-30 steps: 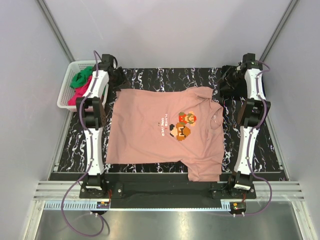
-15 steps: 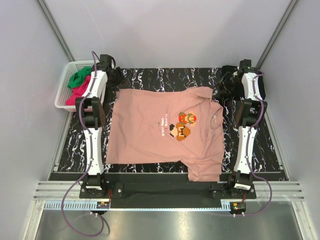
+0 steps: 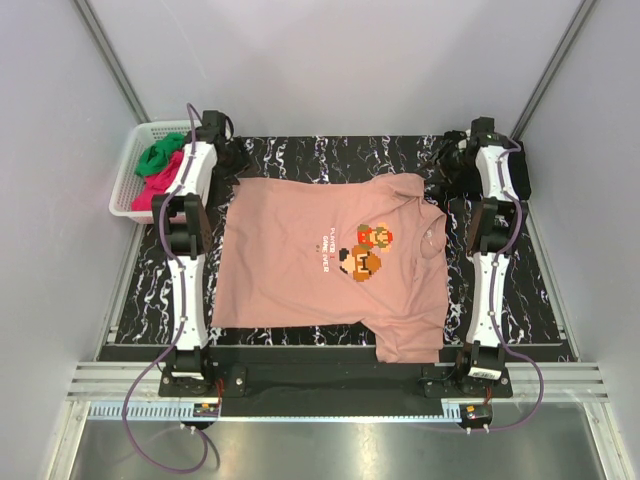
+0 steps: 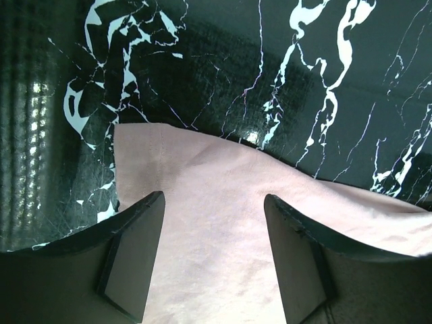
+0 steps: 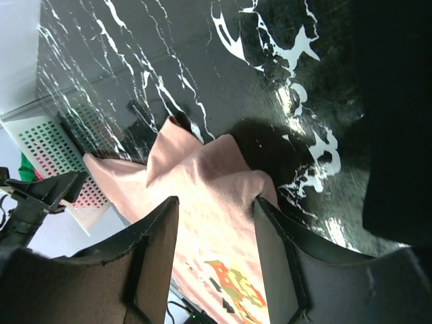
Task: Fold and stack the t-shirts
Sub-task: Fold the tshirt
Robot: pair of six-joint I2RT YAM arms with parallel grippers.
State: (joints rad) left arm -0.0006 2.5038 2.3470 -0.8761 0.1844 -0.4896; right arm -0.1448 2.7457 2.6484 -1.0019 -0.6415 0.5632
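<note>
Salmon-pink t-shirt point(image 3: 300, 270) lies flat, print up, on worktop point(image 3: 340, 152), left and right jaws open and empty over its far corners, right arm point(image 3: 497, 235) just moved in and down; folding likely not started.

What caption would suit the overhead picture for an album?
Left arm and right arm reach to the far edge of a salmon-pink t-shirt spread on a marbled table.

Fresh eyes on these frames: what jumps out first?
A pink shirt lies spread face up across the black marbled mat, its pixel figure right of centre. The left gripper and right gripper hang open over its far corners. A white basket at far left holds a green shirt and a red shirt.
</note>
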